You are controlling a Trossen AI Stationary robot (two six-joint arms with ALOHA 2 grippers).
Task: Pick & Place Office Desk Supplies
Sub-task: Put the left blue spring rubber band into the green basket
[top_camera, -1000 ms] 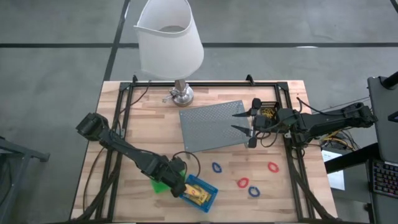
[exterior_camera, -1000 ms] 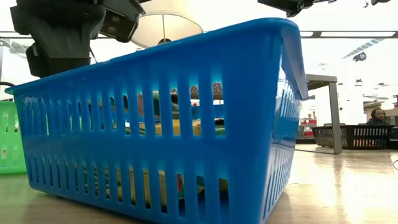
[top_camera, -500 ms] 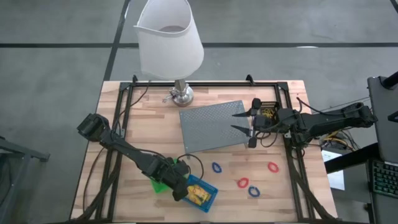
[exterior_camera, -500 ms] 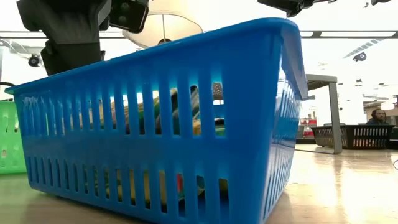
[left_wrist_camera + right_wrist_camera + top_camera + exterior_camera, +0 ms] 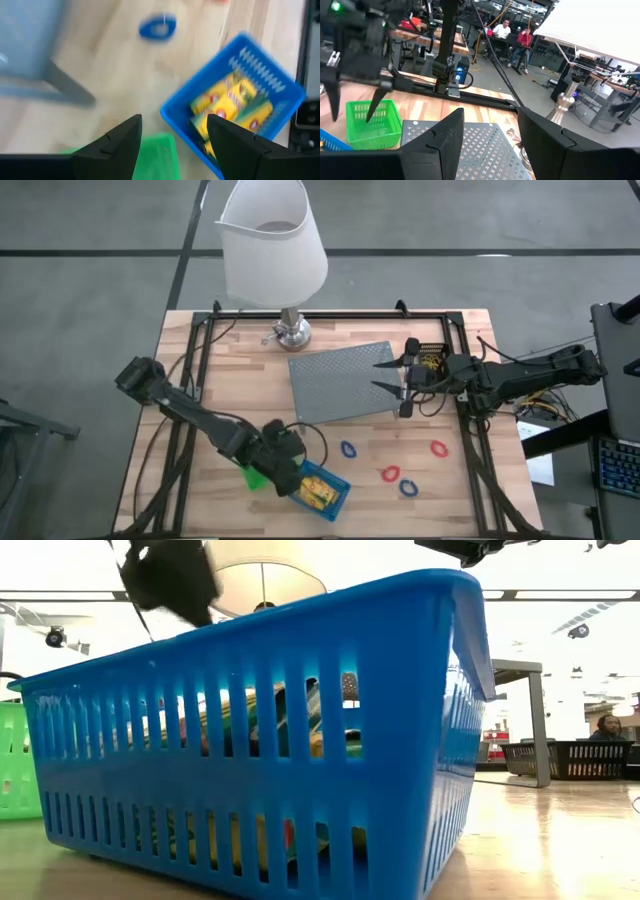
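I have the left gripper (image 5: 285,465) hovering over the near edge of the wooden table (image 5: 460,480), at the seam between the small green plastic bin (image 5: 256,477) and the slotted blue plastic bin (image 5: 335,498) just beside it. Its fingers (image 5: 120,145) are spread apart with nothing between them. The blue bin already holds a heap of small yellow packets (image 5: 230,107), so I judge a drop-off has been made and the step in hand is clearing away from the bin to go for another item.

Loose on the boards towards the near right corner lie a small blue loop (image 5: 347,449), a second blue loop (image 5: 408,487) and two small red loops (image 5: 390,473). The nearest blue loop sits close to the blue bin. My next move should be to swing across to it, lower squarely, and pinch the thin ring flat against the wood.

The right gripper (image 5: 388,379) waits at the right side of the large grey perforated tray (image 5: 335,380), fingers parted and empty, beside a small black bin (image 5: 430,358) holding yellow-orange rubber bands near the far right corner.
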